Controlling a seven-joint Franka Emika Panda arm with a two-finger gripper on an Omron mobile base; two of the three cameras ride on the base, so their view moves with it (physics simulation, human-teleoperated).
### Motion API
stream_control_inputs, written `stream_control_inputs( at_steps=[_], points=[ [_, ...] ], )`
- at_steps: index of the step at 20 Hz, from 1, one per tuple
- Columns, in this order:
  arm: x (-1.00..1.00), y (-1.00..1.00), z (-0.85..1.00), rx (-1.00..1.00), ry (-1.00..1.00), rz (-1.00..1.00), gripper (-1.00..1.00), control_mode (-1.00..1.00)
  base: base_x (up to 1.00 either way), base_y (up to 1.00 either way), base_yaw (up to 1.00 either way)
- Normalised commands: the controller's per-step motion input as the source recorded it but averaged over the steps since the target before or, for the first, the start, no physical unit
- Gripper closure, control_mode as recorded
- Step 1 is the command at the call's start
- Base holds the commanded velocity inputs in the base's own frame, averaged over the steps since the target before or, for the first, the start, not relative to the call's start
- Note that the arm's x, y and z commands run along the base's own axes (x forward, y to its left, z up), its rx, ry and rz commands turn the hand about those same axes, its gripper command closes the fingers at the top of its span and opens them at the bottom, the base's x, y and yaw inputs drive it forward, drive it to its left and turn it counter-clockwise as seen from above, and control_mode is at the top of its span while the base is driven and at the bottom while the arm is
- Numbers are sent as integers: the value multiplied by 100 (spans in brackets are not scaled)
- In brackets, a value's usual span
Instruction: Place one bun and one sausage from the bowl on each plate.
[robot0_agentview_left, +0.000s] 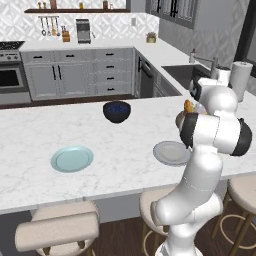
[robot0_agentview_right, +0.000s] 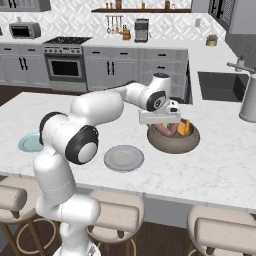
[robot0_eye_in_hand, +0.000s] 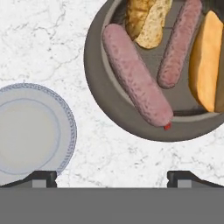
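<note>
A grey-brown bowl holds two pink sausages, one long and one shorter, along with a golden bun and a paler bun. My gripper is open and holds nothing. It hovers just above the bowl, over its near rim. The light grey plate lies bare, just left of the bowl. Further left sits the pale blue plate, also bare. In the left base view my arm hides most of the bowl, and a bit of bun peeks out.
A dark blue bowl stands toward the far side of the marble island. A sink and a paper towel roll are off to the right. Stools line the island's near edge.
</note>
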Motion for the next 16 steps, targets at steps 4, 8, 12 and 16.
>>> stream_control_inputs(
  at_steps=[4,8,12,16],
  points=[
    [48,-2,-34,0,0,4,-100,-100,0,0,0],
    [51,-16,-18,0,0,7,-100,-100,0,0,0],
    [49,-18,-13,0,0,5,-100,-100,0,0,0],
    [27,-3,-38,-3,5,5,-100,-100,0,0,0]
  ],
)
